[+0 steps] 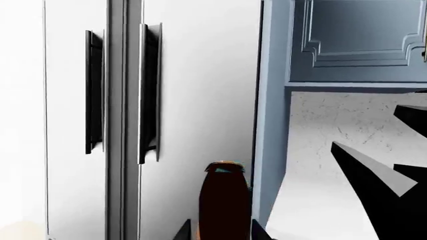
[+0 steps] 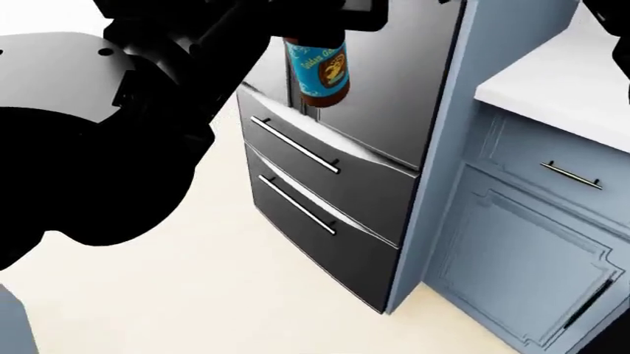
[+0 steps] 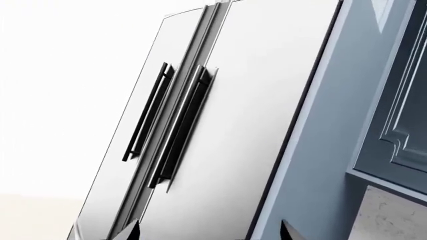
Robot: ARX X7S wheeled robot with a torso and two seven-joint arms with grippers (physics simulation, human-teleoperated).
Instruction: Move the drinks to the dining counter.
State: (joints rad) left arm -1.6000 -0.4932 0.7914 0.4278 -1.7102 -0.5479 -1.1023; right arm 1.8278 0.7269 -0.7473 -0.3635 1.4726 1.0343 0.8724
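between the left fingers [image 1: 220,232], a glossy brown glass bottle [image 1: 223,200] sits clamped; right fingers [image 3: 207,231] spread, holding nothing.

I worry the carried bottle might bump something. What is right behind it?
Behind the brown bottle, held in the left gripper, stand the closed fridge doors with dark handles. Whether there is a gap between them cannot be judged; the bottle's base is out of view.

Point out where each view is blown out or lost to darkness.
Head view: the left arm is featureless black. Left wrist view: the bottle is nearly black, the fridge door pale and flat. Right wrist view: the left side washes out to white.
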